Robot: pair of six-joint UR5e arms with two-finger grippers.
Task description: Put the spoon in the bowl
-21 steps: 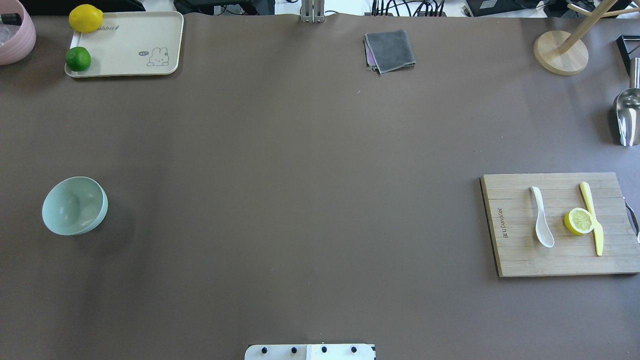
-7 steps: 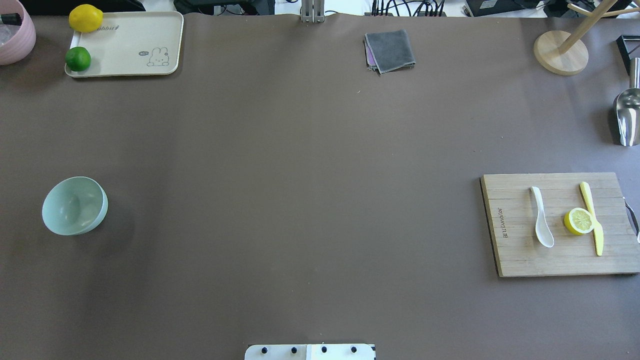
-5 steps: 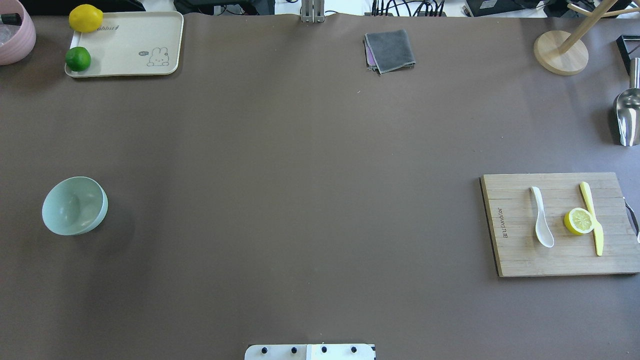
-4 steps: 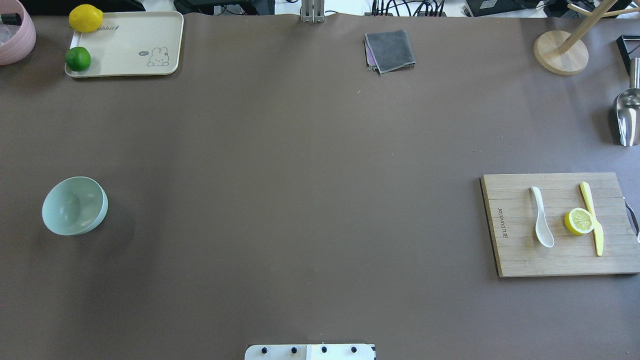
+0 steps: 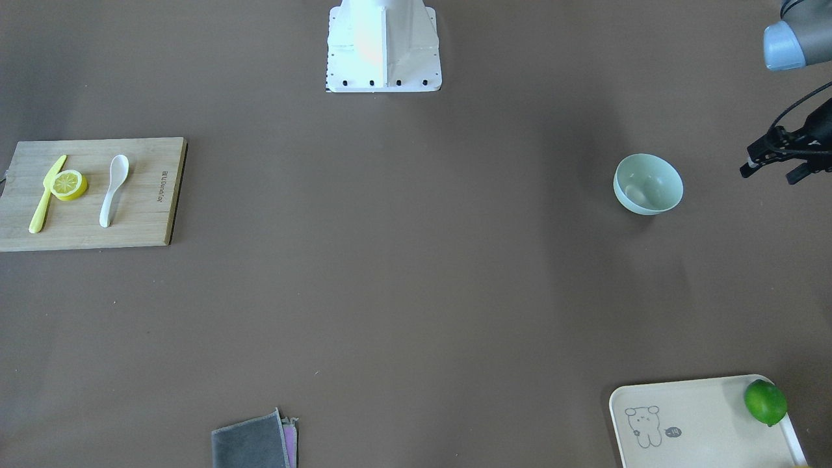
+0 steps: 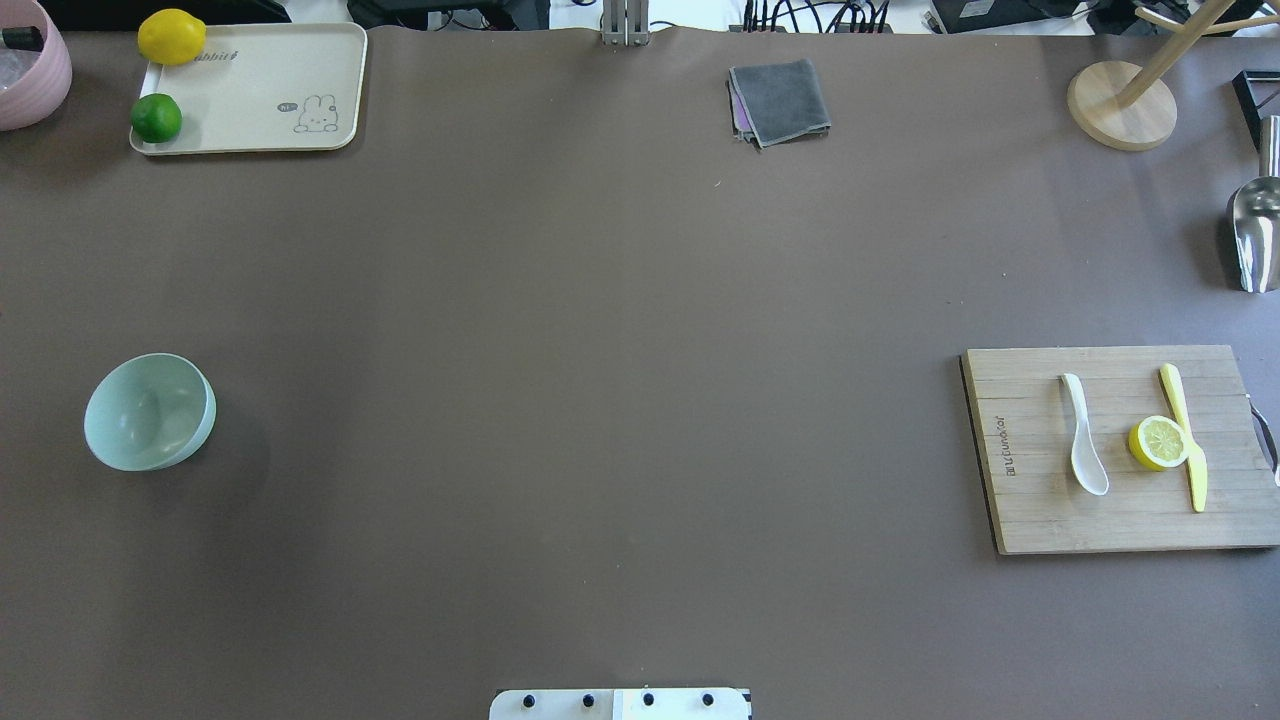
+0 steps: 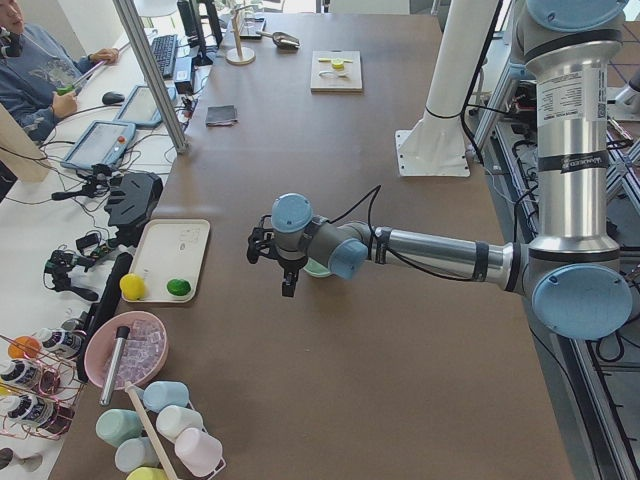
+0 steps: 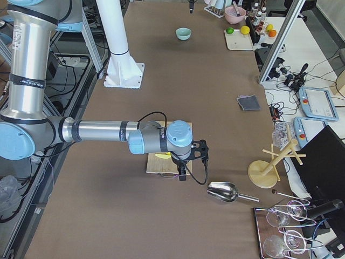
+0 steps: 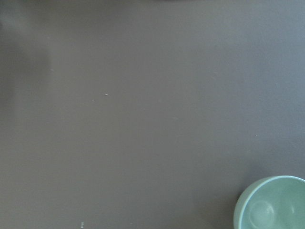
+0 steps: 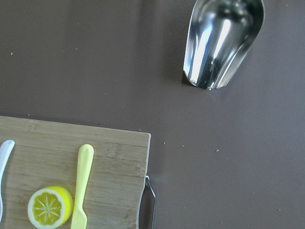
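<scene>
Your spoon (image 6: 1083,440) lies on the right board (image 6: 1035,505), bowl (image 6: 150,411) far left. The left gripper (image 7: 289,283) and right gripper (image 8: 182,174) are both wide open.

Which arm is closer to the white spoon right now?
Right. The right gripper hovers over the cutting board's edge near the spoon; the left gripper hangs beside the bowl at the table's opposite end.

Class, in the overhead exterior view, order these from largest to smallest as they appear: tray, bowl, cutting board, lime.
1. cutting board
2. tray
3. bowl
4. lime
No two look alike in size here.
</scene>
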